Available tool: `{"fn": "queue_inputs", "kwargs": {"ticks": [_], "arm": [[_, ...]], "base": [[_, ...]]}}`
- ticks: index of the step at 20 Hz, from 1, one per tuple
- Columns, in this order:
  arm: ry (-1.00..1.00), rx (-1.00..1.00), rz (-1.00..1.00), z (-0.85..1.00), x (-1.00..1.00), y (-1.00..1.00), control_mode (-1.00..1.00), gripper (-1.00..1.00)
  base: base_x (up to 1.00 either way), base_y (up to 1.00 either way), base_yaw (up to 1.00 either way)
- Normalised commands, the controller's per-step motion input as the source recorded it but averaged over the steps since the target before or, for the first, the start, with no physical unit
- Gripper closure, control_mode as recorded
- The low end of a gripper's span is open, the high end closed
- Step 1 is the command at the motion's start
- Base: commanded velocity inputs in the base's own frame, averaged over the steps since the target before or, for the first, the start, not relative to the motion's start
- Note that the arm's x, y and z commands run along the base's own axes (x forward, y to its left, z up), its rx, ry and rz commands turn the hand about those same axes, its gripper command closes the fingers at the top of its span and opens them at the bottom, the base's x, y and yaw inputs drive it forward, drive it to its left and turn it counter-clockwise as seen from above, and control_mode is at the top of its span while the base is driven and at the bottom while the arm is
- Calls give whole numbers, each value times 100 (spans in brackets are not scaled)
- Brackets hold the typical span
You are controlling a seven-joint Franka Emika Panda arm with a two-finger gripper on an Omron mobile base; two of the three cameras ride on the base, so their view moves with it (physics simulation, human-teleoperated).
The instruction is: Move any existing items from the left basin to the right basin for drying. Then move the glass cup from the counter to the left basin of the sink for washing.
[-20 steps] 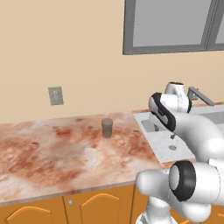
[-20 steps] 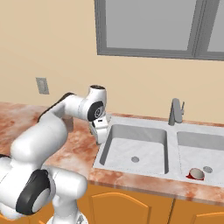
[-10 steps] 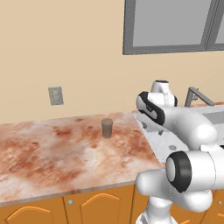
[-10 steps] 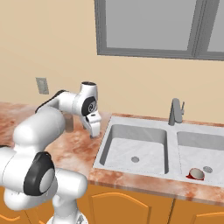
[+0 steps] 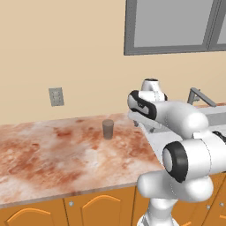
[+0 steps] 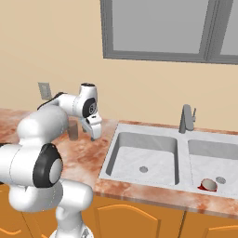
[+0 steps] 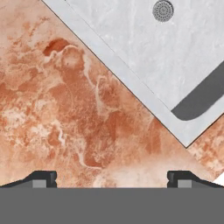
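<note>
The glass cup [image 5: 107,129] stands upright on the marbled counter [image 5: 66,154], a greyish-brown tumbler without a handle. My gripper [image 5: 148,126] hangs over the counter between the cup and the sink's left rim, pointing down. In the right base view the gripper [image 6: 95,132] is just right of the glass cup [image 6: 73,130]. Its fingertips [image 7: 43,177] stand wide apart over bare counter, open and holding nothing. The red mug [image 6: 208,185] lies in the right basin [image 6: 218,158]. The left basin [image 6: 144,155] holds nothing but its drain [image 7: 162,9].
The grey faucet [image 6: 187,120] rises behind the divider between the basins. A wall socket [image 5: 56,96] sits on the wall behind the counter. The sink rim [image 7: 131,83] crosses the hand view diagonally. Orange cabinet doors [image 6: 135,221] run below the counter.
My arm has swung left, from above the sink's left basin to over the counter close to the glass cup. The cup and the mug have not moved.
</note>
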Motion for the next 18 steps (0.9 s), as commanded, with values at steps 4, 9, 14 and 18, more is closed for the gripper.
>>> {"fn": "queue_inputs", "kwargs": {"ticks": [4, 9, 14, 18], "arm": [[0, 0, 2, 0, 35, 42, -100, -100], [3, 0, 0, 0, 17, 41, -100, -100], [2, 0, 0, 3, 1, 32, -100, -100], [1, 0, 0, 20, 12, 38, -100, -100]], "base": [[0, 0, 0], [0, 0, 0], [0, 0, 0], [0, 0, 0]]}}
